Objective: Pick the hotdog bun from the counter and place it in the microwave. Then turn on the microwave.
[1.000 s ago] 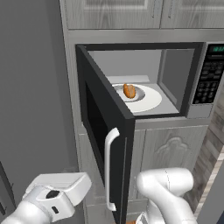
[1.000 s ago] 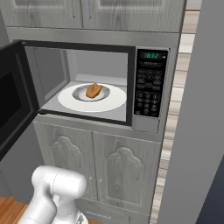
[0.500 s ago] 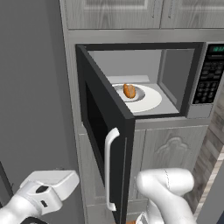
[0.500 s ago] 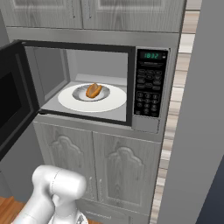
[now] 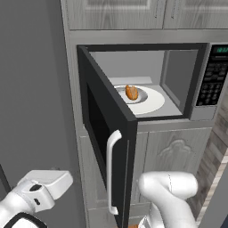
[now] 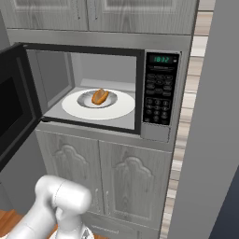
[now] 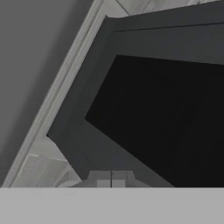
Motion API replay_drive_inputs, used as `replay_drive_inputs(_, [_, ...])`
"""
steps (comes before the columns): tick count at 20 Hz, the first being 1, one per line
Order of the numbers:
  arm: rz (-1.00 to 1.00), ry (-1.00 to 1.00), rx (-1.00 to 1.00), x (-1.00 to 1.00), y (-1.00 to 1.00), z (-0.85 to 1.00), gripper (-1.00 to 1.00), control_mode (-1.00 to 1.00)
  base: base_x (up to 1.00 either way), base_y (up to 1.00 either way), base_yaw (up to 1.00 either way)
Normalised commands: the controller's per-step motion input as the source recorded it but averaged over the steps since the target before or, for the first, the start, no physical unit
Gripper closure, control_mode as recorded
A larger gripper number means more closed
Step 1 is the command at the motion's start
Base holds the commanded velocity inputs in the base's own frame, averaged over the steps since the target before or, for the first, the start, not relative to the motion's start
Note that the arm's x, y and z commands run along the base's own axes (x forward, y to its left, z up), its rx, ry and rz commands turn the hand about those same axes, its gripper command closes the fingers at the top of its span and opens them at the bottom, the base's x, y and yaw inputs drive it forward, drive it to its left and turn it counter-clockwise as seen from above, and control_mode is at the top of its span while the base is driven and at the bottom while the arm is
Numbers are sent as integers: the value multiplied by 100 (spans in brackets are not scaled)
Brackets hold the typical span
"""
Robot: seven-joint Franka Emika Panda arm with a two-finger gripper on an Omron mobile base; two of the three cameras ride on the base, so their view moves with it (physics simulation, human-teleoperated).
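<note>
Surroundings: grey wooden cabinets (image 6: pixel 126 182) stand above and below the built-in microwave (image 6: pixel 161 88); a tall grey panel (image 5: pixel 31 89) is on its left side in the left base view.
Microwave: its door (image 5: pixel 104 133) is swung open to the left, and the white vertical handle (image 5: pixel 110 171) shows on the door's outer face.
Keypad: a black panel (image 6: pixel 158 95) on the right of the opening, with a green display (image 6: pixel 161 59) at its top.
Turntable: a white round plate (image 6: pixel 119 108) lies on the floor of the chamber.
Hotdog bun: the hotdog bun (image 6: pixel 100 96) lies inside the microwave, near the middle of the turntable, on a small grey dish (image 6: pixel 86 100).
Arm: the white arm reaches low to the left, outside the open door, in the left base view.
Gripper: the gripper (image 7: pixel 111 179) has its two fingertips pressed together with nothing between them; in the hand view it is close to the dark outer face of the door, near the door's corner.
</note>
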Motion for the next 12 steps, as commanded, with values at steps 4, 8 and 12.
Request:
replay_drive_inputs(4, [-9,-1,0,13,0,0,100,-100,0,0,0])
replay_drive_inputs(8, [-9,-2,0,10,0,0,100,-100,0,0,0])
replay_drive_inputs(12, [-8,-3,0,6,0,0,100,-100,0,0,0])
